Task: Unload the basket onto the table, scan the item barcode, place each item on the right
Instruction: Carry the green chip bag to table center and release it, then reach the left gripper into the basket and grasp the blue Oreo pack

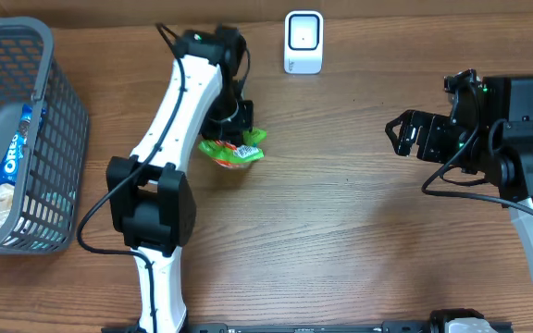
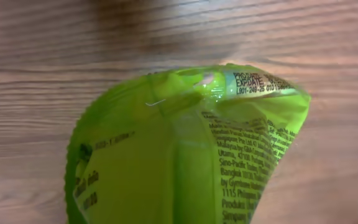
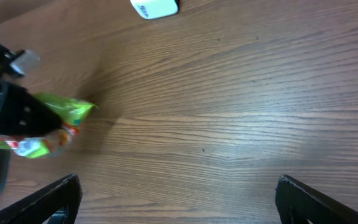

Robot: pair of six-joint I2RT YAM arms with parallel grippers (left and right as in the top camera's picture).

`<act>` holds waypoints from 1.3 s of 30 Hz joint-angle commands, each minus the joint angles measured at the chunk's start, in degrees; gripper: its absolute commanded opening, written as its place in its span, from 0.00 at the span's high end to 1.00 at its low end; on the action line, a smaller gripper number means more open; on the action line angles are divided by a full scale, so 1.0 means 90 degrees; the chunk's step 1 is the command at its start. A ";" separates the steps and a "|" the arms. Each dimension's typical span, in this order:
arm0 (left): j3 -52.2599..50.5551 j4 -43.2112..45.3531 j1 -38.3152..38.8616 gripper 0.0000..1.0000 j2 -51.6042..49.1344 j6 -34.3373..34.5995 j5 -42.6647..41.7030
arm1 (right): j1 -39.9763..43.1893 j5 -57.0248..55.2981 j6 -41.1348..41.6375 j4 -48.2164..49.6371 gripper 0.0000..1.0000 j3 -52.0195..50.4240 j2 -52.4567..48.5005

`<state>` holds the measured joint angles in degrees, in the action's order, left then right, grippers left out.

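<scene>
The item is a green snack packet (image 1: 234,150) with orange and white print, just above the wood at the back left of centre. My left gripper (image 1: 229,128) comes down on it from above, shut on its top. In the left wrist view the packet (image 2: 166,162) fills the lower middle of the frame, showing small printed text and an expiry stamp; my fingers are hidden and no barcode shows. The right wrist view has the packet (image 3: 55,124) at far left. The white scanner (image 1: 303,42) stands at the back edge. My right gripper (image 1: 402,135) hovers open and empty at the right.
A grey mesh basket (image 1: 58,139) at the far left holds an Oreo pack (image 1: 9,157) and other wrapped goods. The scanner (image 3: 154,7) also shows at the top of the right wrist view, above the wide-apart right fingers (image 3: 58,196).
</scene>
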<state>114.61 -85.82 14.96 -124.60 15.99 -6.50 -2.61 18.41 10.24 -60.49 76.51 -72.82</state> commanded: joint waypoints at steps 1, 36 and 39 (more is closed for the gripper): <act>-0.0848 0.0364 0.0007 0.94 0.0126 0.0714 0.0066 | 0.0036 -0.0090 -0.0078 0.0046 0.00 0.0160 -0.0010; 0.5306 -0.1168 -0.5491 0.00 0.0716 -0.0471 0.0925 | 0.0036 -0.0087 -0.0146 0.0148 0.00 0.0160 -0.0010; 0.5202 -0.1015 -0.6030 0.00 0.0333 -0.0675 0.0833 | 0.0036 -0.0087 -0.0146 0.0168 0.00 0.0160 -0.0015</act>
<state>162.67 -96.05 -33.82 -117.16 10.57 -2.02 -2.61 17.74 9.19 -59.55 76.60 -72.93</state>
